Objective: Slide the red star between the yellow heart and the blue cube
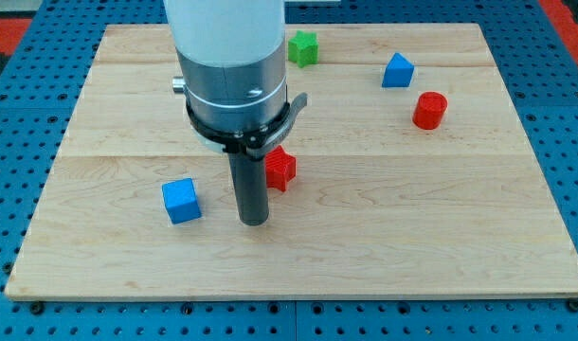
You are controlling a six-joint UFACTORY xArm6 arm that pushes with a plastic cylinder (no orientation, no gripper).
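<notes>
**Tip close to the red star, heart not seen**

Camera view: my tip (255, 221) rests on the table (431, 237), just toward the view's bottom-left of the red star (280, 169); whether they touch, I cannot tell. The blue cube (181, 201) lies to the view's left of the tip, near but apart. The tool is a plain dark rod with no jaws, so it neither spreads nor pinches; it holds nothing. The yellow heart is not visible, maybe hidden behind the wide arm body.

To do this step well, I judge the tip should first go around the star to the side away from the target gap, then push through the star's middle, slowly, because its points may make it turn off the rod.

The table is pale wood with visible grain and board seams, and looks smooth. The blocks look like matte painted solids. Toward the view's top stand a green block (303, 47), star-like, a blue block (397, 71) with a pointed top, and a red cylinder (428, 110).
</notes>
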